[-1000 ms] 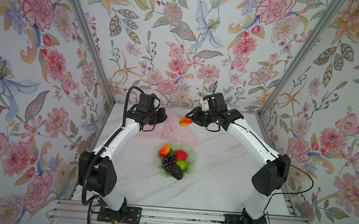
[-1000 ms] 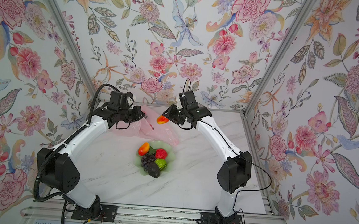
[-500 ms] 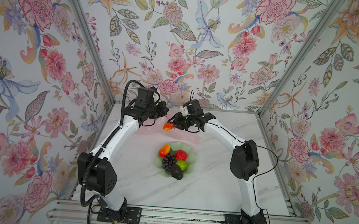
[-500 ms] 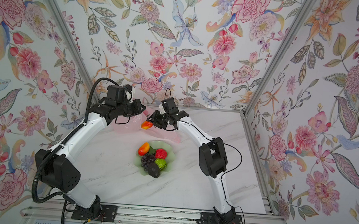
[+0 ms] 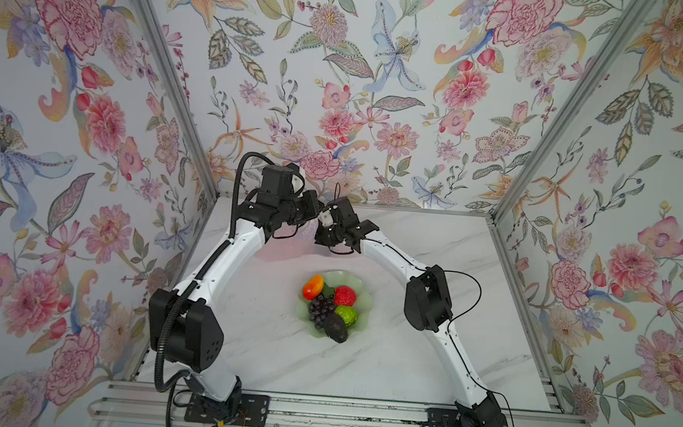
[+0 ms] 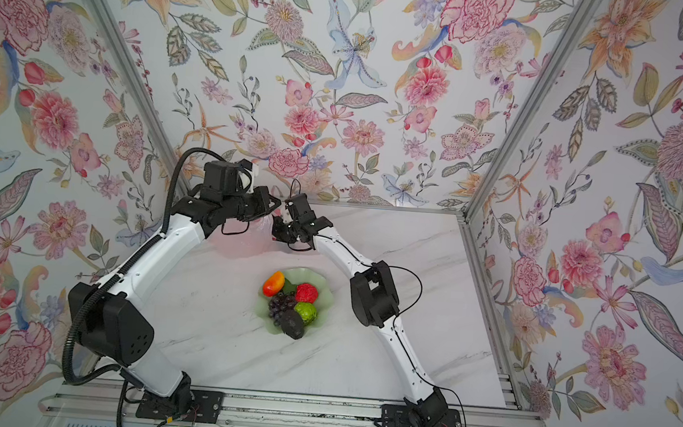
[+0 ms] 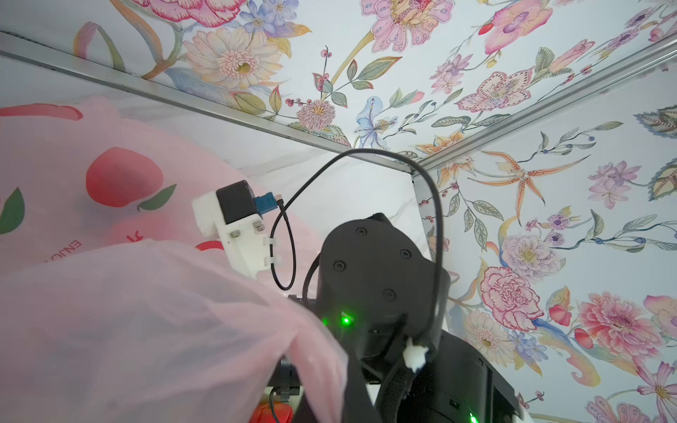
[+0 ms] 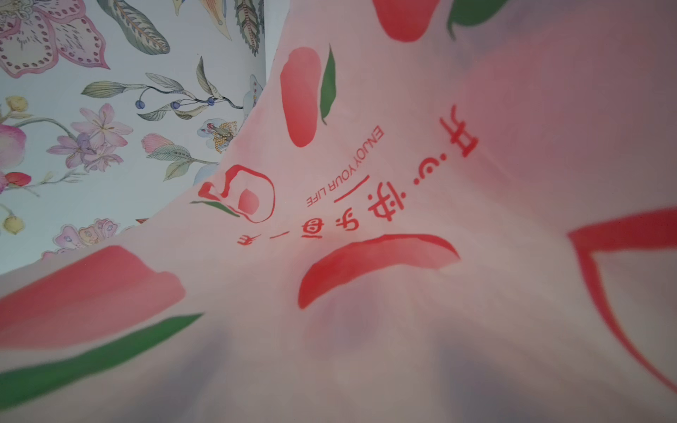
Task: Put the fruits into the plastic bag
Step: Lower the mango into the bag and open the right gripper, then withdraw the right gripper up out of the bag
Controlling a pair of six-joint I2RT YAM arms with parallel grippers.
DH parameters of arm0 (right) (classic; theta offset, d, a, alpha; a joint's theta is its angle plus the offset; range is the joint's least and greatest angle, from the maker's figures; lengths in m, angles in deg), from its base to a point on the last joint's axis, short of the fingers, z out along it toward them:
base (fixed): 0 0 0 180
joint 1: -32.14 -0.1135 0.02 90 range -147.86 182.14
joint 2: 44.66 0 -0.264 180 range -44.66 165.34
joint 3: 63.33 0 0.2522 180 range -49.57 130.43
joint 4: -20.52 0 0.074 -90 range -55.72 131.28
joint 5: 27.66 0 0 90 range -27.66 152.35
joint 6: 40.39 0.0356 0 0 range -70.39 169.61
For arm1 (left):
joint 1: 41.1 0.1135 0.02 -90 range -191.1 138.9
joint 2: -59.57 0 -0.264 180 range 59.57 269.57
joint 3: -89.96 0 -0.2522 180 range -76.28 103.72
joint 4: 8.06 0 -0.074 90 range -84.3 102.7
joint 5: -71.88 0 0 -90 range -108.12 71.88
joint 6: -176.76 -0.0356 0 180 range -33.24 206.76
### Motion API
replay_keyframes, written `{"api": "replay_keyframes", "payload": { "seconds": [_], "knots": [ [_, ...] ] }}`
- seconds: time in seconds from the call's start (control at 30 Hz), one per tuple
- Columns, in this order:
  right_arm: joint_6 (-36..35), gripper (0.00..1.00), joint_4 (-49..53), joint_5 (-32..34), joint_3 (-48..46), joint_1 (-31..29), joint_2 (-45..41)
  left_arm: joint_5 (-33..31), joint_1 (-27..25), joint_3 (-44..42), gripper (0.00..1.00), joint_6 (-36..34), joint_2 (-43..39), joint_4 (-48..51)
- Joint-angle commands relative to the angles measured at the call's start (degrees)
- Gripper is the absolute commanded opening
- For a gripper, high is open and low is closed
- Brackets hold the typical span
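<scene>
Pink plastic bag (image 5: pixel 287 247): far centre, mouth lifted open, apparently pinched by pressed-together left gripper (image 5: pixel 315 216) for loading. Right gripper (image 5: pixel 322 236): inside mouth, jaw state cannot tell. Toy fruits (image 5: pixel 321 307) lie on green dish (image 5: pixel 349 277), near-centre.

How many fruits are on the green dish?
5: mango back left, strawberry back right, grapes centre, bumpy green fruit right of them, dark avocado nearest front. Others may hide underneath.
</scene>
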Motion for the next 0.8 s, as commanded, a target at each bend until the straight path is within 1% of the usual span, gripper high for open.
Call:
{"api": "replay_keyframes", "payload": {
  "seconds": [0.0,0.03,0.13,0.2,0.37,0.47,0.57,0.67,0.77],
  "knots": [
    [-1.70,0.99,2.44,2.49,2.62,2.48,-0.70,1.28,0.18,-1.38,0.00,0.72,-2.59,-1.88],
    [-2.91,0.99,3.35,3.78,2.64,2.74,-1.49,1.19,0.18,-1.76,0.00,0.63,-3.07,-1.89],
    [-5.73,0.99,5.51,7.08,2.71,6.31,-3.78,1.31,0.30,-2.81,0.00,0.26,-3.80,-1.79],
    [-7.41,0.99,6.81,9.14,2.64,7.98,-5.27,1.21,0.39,-3.90,0.00,0.04,-6.21,-1.69],
    [-9.64,0.99,7.14,11.04,3.55,11.18,-7.05,1.80,0.44,-9.30,0.00,-0.03,-9.64,-3.67],
    [-9.80,0.99,6.82,9.78,5.92,11.91,-6.74,2.41,0.49,-12.23,0.00,-0.67,-10.86,-4.08],
    [-9.32,0.99,6.59,6.81,7.38,12.21,-6.88,2.22,0.68,-14.27,0.00,-1.62,-11.74,-4.11],
    [-10.22,0.99,8.47,5.10,6.51,12.32,-8.87,2.16,0.92,-15.59,0.00,-2.44,-12.36,-4.08],
    [-11.87,0.99,11.79,4.55,3.85,12.11,-12.69,2.41,1.06,-16.75,0.00,-3.08,-12.63,-3.91]
  ]
}}
